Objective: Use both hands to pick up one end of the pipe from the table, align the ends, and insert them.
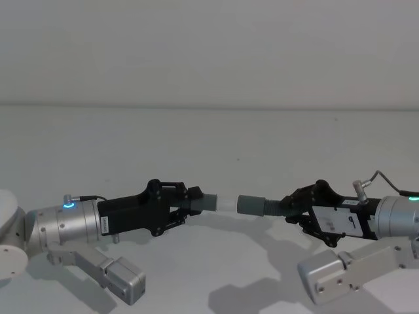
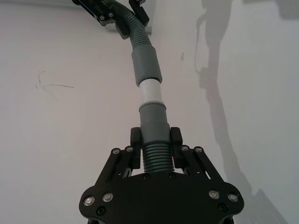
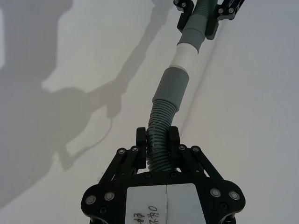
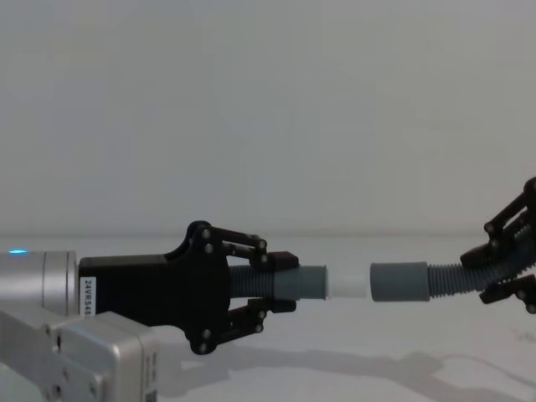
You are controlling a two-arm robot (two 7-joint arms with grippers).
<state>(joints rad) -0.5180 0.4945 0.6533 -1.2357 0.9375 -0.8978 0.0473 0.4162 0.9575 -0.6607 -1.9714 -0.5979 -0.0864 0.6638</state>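
- Pipe pieces hang level above the table point(image 1: 209, 131), so the ends can meet on one axis.
- My left gripper point(image 4: 280, 285) clamps the short piece point(image 4: 297, 282); my right gripper point(image 1: 288, 210) clamps the ribbed piece point(image 1: 273, 205).
- White tip point(image 4: 350, 287) meets cuff point(image 4: 399, 283); not seated.

What the things look like they are made of

We see a white table point(image 1: 209, 137) that looks matt and smooth. The ribbed hose point(image 3: 161, 130) looks like grey plastic with bumpy rings. Its grey cuff point(image 4: 399, 282) is smooth. The white tip point(image 2: 151, 92) looks like smooth plastic. The left gripper point(image 4: 280, 285) is dull black with shiny screws. The arm point(image 1: 65, 226) looks like silver metal.
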